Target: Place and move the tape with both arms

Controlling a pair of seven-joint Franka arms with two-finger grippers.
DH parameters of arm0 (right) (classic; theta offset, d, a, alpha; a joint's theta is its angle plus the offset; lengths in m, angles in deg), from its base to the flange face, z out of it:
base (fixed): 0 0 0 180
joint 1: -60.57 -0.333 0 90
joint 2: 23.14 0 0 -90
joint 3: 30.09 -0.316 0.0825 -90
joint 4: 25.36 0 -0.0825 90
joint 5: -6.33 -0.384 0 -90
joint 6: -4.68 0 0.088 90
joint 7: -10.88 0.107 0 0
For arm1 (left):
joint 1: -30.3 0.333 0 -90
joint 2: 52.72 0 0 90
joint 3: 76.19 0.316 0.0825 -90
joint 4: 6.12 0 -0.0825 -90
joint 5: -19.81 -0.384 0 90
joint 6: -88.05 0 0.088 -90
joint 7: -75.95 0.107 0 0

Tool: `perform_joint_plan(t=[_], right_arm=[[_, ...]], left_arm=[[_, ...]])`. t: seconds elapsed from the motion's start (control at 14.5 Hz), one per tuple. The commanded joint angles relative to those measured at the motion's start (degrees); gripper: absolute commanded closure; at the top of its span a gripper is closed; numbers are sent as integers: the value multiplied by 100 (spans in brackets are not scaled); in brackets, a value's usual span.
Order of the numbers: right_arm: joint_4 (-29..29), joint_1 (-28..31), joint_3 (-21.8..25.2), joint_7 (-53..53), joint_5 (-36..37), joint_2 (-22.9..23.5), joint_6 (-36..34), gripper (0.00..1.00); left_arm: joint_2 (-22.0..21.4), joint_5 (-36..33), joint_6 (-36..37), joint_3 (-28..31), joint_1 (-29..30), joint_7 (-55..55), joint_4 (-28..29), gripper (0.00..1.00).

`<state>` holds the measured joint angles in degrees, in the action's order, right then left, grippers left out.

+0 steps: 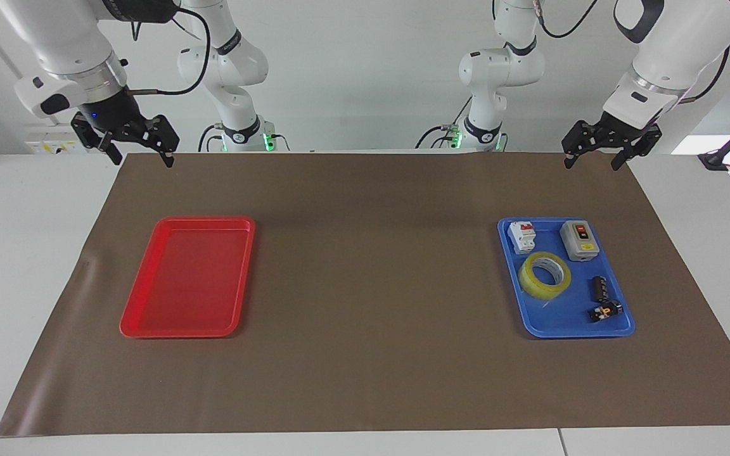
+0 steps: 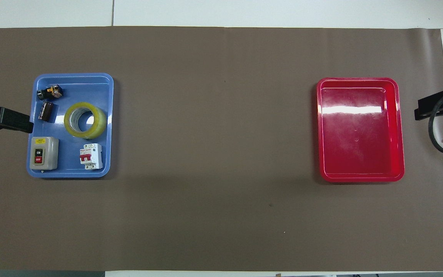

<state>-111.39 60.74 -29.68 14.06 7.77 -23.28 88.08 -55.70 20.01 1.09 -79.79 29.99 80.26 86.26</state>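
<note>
The tape [image 1: 544,274] [image 2: 85,120], a yellow translucent roll with a pale core, lies flat in the middle of the blue tray [image 1: 568,326] [image 2: 71,171] at the left arm's end of the table. My left gripper [image 1: 593,163] hangs open and empty high up by that tray's outer side. My right gripper [image 1: 142,158] hangs open and empty high up by the red tray's outer side. In the overhead view only black fingers [image 2: 10,120] show at each side edge.
The blue tray also holds a white circuit breaker [image 1: 521,236], a grey on/off switch box [image 1: 578,240], a dark cylinder [image 1: 598,288] and a small black-orange part [image 1: 604,311]. A red tray [image 1: 178,332] [image 2: 360,175] with nothing in it lies at the right arm's end. Two smaller white arms stand between the big ones.
</note>
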Motion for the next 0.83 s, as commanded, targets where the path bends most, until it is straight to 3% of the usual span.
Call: perform_joint_plan(t=[0.0,0.41,0.76], right_arm=[[-107,27,-33,42,-38,-91,71,0],[-107,45,-24,-108,-38,-91,71,0],[-107,80,-15,-441,-3,-83,133,0]], left_arm=[[-115,86,-128,-27,40,0,158,0],[-124,77,-119,-9,67,44,140,0],[-379,-10,-118,-1,93,-157,184,0]])
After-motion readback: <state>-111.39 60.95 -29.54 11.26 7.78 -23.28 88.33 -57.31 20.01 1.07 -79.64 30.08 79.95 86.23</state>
